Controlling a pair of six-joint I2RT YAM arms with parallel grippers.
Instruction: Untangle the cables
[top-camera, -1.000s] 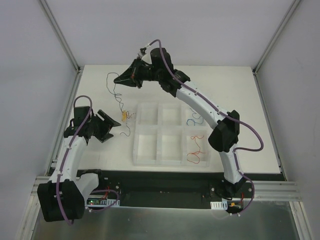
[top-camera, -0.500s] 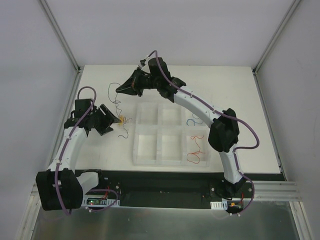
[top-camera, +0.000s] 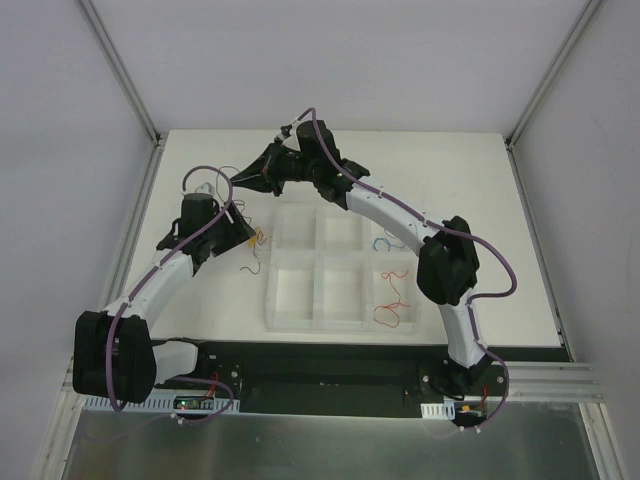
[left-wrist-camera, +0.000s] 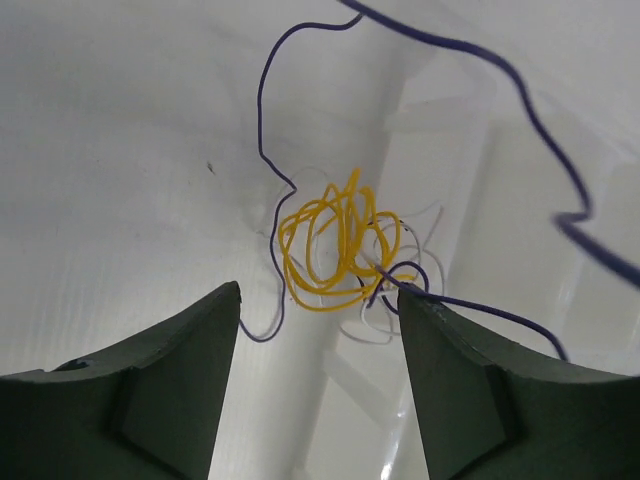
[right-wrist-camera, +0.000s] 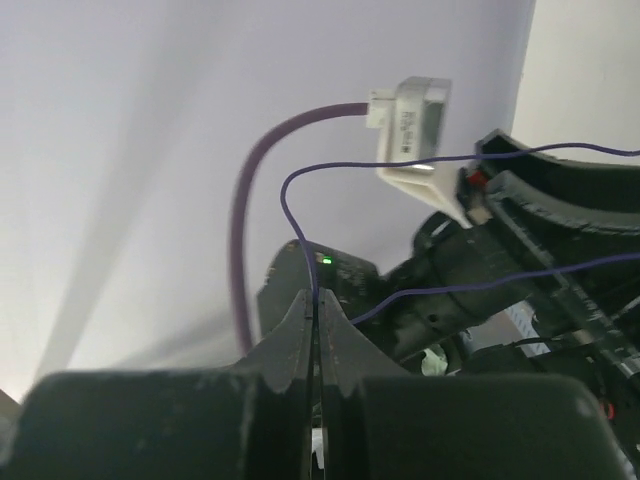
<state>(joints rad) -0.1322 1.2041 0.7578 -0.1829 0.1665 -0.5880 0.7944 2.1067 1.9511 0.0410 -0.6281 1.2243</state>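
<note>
The cables are a small tangle (top-camera: 258, 238) on the white table, left of the tray. In the left wrist view it is a curly yellow wire (left-wrist-camera: 335, 250) knotted with a thin white wire (left-wrist-camera: 372, 330) and a dark blue-black wire (left-wrist-camera: 262, 120). My left gripper (top-camera: 243, 233) is open and empty, its jaws (left-wrist-camera: 318, 300) spread just short of the tangle. My right gripper (top-camera: 240, 179) hangs above the table behind the tangle, shut (right-wrist-camera: 316, 296) on the dark wire (right-wrist-camera: 296, 225), which rises from the tangle to it.
A clear tray of six compartments (top-camera: 295, 290) stands right of the tangle. A blue wire (top-camera: 388, 240) lies in its far right compartment and a red wire (top-camera: 393, 306) in its near right one. The dark wire's tail (top-camera: 252, 264) trails near the tray's left wall.
My left arm has swung forward and right, bringing its open gripper up to the tangle. My right gripper, still holding the dark wire, has come slightly nearer and lower.
</note>
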